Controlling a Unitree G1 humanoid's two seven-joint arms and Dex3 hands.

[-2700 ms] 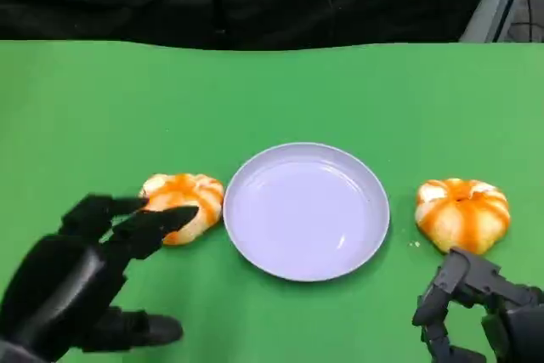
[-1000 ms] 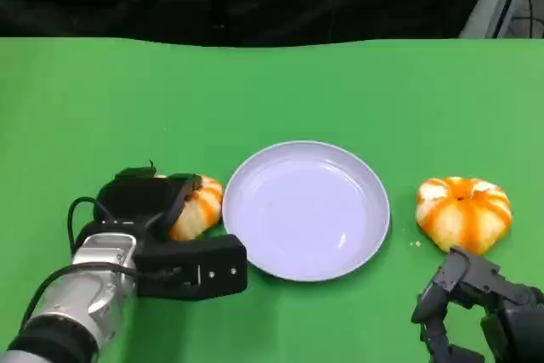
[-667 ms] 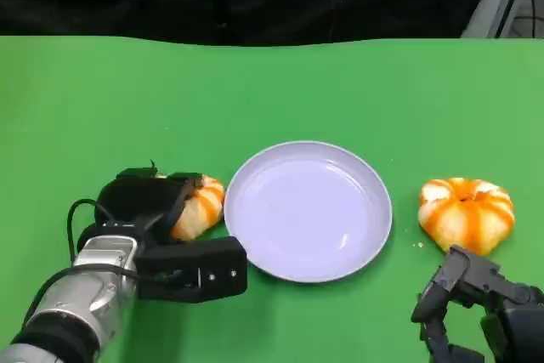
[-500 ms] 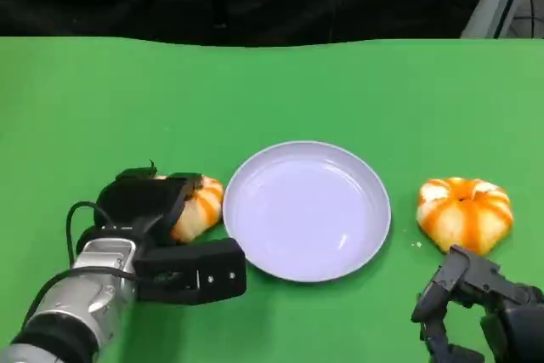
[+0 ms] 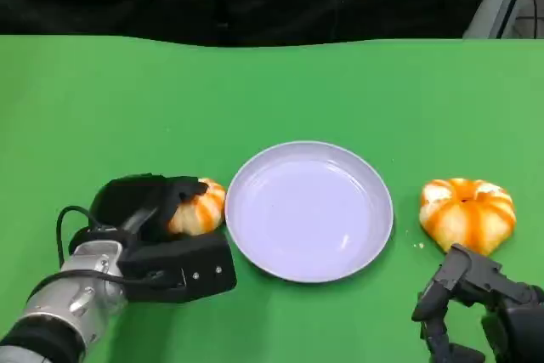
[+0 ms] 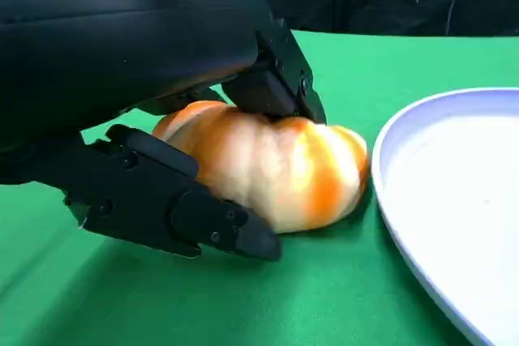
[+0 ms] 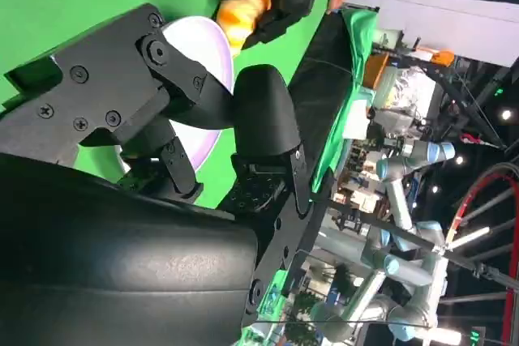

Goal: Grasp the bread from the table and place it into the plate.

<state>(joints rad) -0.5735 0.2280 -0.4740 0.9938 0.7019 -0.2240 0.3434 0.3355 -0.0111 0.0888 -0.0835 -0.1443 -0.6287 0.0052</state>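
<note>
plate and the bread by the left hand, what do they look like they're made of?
Plate: looks like smooth moulded plastic or melamine, pale lavender-white with a soft glossy highlight; could be glazed ceramic.
Bread: uniform sheen and painted-looking orange stripes suggest a foam or soft plastic prop; real bread cannot be ruled out. The left hand grips it on the table.

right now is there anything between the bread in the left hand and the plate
Nothing visible. The left hand grips the left bread, which sits on the green table right beside the plate. In the left wrist view only a narrow strip of bare cloth separates the bread from the plate's raised rim.
</note>
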